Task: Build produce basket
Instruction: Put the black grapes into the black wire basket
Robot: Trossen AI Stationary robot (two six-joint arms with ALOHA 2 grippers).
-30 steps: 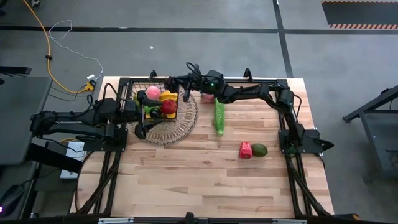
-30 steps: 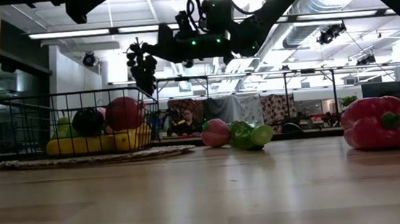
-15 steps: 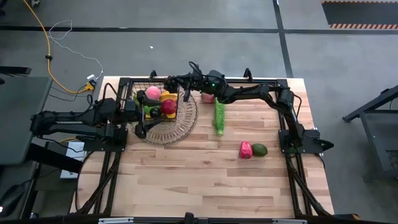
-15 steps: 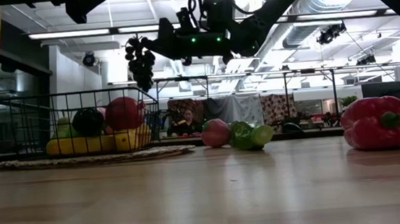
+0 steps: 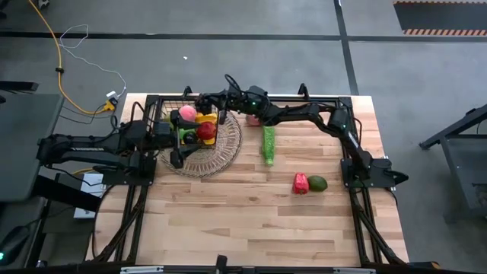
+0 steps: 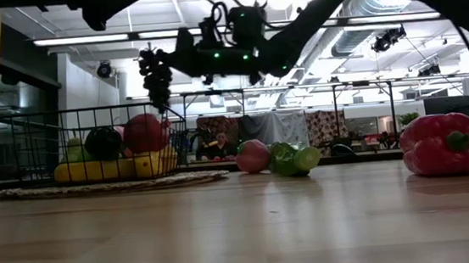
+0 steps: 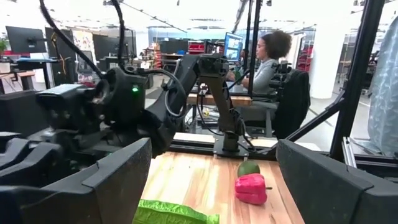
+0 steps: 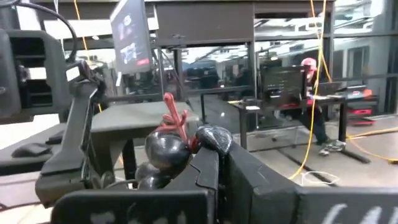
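Observation:
The black wire basket (image 5: 189, 125) stands on a round wicker tray (image 5: 217, 156) at the table's far left. It holds a pink peach, yellow fruit, a red apple (image 5: 206, 131) and green pieces. My right gripper (image 5: 204, 100) reaches level over the basket's far right corner, shut on a dark bunch of grapes (image 6: 157, 70). The bunch hangs above the basket's rim (image 6: 88, 110). My left gripper (image 7: 211, 186) stands open over the basket's near part, high above the table, with nothing between its fingers. My right gripper pinches the top of the grape bunch, beside its red stem (image 8: 175, 119), between its two shut fingers (image 8: 208, 165). The fingers come level from the table's right. The bunch hangs below the fingertips, clear of the basket and the fruit in it.
A second peach (image 6: 253, 156) and a long green stalk (image 5: 268, 143) lie right of the tray. A red pepper (image 5: 300, 183) and an avocado (image 5: 317, 183) lie near the right arm's base. The table's near half is bare wood. A person (image 7: 267, 59) sits beyond the table.
My right gripper has carried the grapes slightly toward the table's left edge, still above the basket's far right corner. It stays shut and the bunch still hangs free.

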